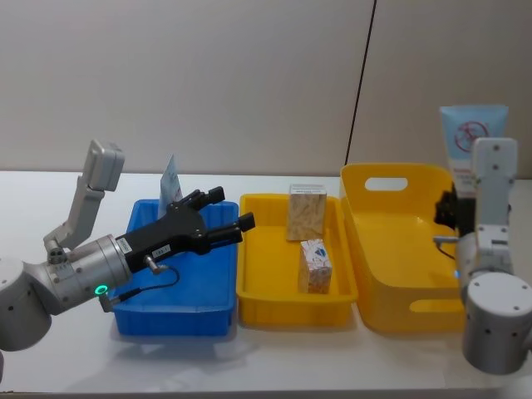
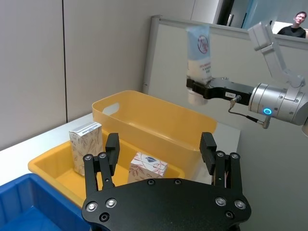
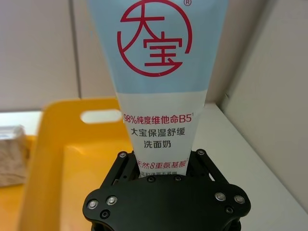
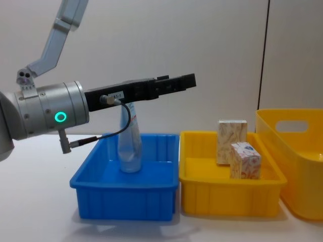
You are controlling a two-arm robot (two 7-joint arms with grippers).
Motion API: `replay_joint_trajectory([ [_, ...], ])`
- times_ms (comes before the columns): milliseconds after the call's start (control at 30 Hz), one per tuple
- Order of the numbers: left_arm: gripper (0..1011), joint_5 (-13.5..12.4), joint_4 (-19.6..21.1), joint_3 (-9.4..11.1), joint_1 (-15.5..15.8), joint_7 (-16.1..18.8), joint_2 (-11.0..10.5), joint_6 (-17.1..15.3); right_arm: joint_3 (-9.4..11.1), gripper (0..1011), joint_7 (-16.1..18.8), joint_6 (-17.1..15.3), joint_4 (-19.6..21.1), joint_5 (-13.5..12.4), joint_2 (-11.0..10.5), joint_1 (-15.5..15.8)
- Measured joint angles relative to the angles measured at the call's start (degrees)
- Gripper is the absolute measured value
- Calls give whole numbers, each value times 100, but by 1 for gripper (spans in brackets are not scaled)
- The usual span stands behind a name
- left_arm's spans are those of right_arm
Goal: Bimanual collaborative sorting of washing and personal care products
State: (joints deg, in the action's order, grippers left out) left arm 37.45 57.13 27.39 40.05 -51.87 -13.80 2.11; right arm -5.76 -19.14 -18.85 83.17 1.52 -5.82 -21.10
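Observation:
My right gripper [image 3: 161, 161] is shut on the lower end of a pale-blue-and-white tube [image 3: 154, 72] with red print. It holds the tube [image 1: 472, 137] upright above the right side of the large yellow bin [image 1: 399, 249]. The left wrist view shows that right gripper [image 2: 202, 90] with its tube [image 2: 198, 48] over the bin. My left gripper [image 1: 229, 210] hovers open over the blue bin [image 1: 174, 291], holding nothing. A second pale-blue tube [image 4: 130, 146] stands inside the blue bin. Two beige patterned cartons [image 1: 306, 212] [image 1: 315, 266] stand in the middle yellow tray [image 1: 258, 291].
The three containers stand side by side on the white table [image 1: 66, 366], blue on the left, large yellow bin on the right. A wall runs close behind them. Bare table lies in front of the containers.

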Motion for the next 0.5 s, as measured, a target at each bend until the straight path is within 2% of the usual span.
replay_joint_trajectory([
  [233,1002,0,0,0,0,0,0,0,195,278,-55,-272,30,-75,38,72],
  [500,1001,0,0,0,0,0,0,0,296,278,-55,-379,-25,-110,70,90],
])
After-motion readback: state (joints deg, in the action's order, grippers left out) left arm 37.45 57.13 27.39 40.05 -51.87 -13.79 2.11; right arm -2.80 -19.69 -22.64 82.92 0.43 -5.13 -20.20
